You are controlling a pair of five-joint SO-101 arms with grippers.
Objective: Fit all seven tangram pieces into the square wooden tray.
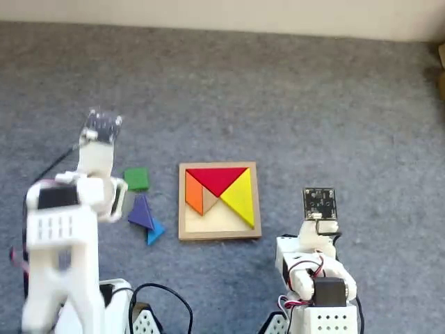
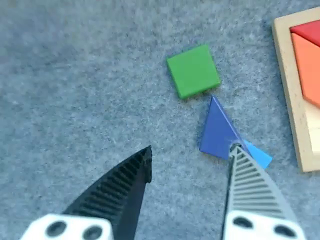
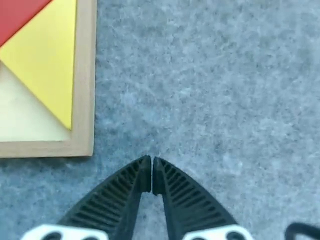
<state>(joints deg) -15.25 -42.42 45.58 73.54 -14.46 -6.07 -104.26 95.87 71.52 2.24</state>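
Wooden tray (image 1: 220, 236) mid-bench, seating red (image 1: 217, 177), orange (image 1: 192, 191), yellow (image 1: 241, 198) and tan (image 1: 208, 203) pieces; lower part bare, likely kept for the rest. Green square (image 2: 193, 70), dark blue triangle (image 2: 217, 132) and touching light blue piece (image 2: 260, 156) loose just left of tray. Empty left pincer (image 2: 190, 149) spread wide, one tip over the triangle's corner, probably lining up a pickup. Right pincer (image 3: 151, 162) closed on nothing, parked near tray corner.

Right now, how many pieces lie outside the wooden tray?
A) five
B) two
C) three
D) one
C: the green square, the dark blue triangle and the light blue triangle lie beside the tray, not in it.
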